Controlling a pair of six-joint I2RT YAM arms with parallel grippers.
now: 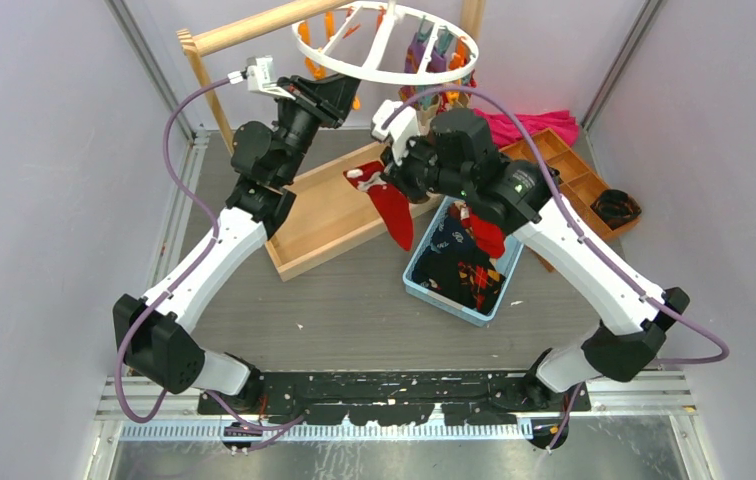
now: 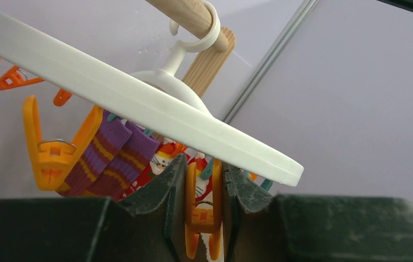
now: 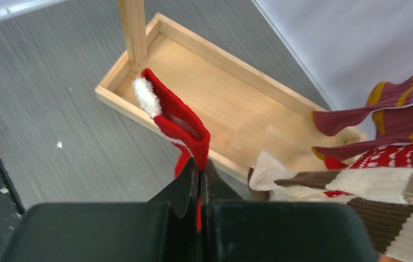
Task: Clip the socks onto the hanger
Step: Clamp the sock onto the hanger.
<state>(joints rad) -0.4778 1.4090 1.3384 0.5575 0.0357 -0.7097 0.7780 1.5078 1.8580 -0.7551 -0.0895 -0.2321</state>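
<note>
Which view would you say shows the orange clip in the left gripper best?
Left wrist: the orange clip sits close-up between the left gripper fingers. The top view hides it behind that gripper; the right wrist view misses it.

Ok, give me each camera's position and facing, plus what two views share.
Top external: above, behind the bases, looking down; both arms show.
Left wrist: looks up at the hanger ring; its jaws grip an orange clip.
Right wrist: looks down at the wooden tray; its jaws pinch a red sock.
Shared: top also shows that sock and tray.
</note>
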